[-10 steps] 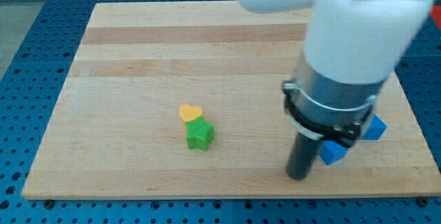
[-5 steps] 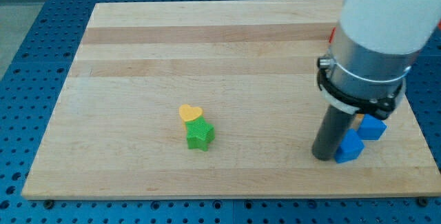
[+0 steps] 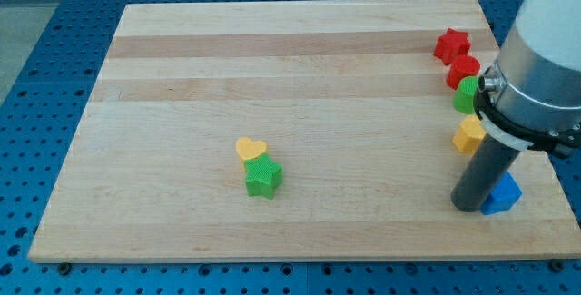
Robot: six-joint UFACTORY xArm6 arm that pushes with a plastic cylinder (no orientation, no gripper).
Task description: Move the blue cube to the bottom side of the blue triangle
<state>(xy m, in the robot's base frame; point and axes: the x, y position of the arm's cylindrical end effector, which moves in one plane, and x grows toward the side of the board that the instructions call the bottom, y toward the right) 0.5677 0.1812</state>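
Camera view: my tip [image 3: 468, 208], the lower end of a plain dark rod with no jaws to open or close and nothing held, rests on the wooden board [image 3: 272, 68] near its bottom right corner. A blue block [image 3: 502, 195] lies touching the tip on the view's right side, partly hidden by the rod; its shape cannot be settled here, and only this one blue block shows, so whether it is the blue cube or the blue triangle cannot be told. Just above the tip, toward the view's top, sits a yellow block [image 3: 468, 136], its right part covered by the arm. Higher still, along the board's right edge, come a green block [image 3: 466, 96], then a red block [image 3: 463, 71], then a red star [image 3: 451, 45], each close to the next. Well apart from the tip, to the view's left, a yellow heart [image 3: 251, 148] touches the top of a green star [image 3: 263, 178] near the board's middle.
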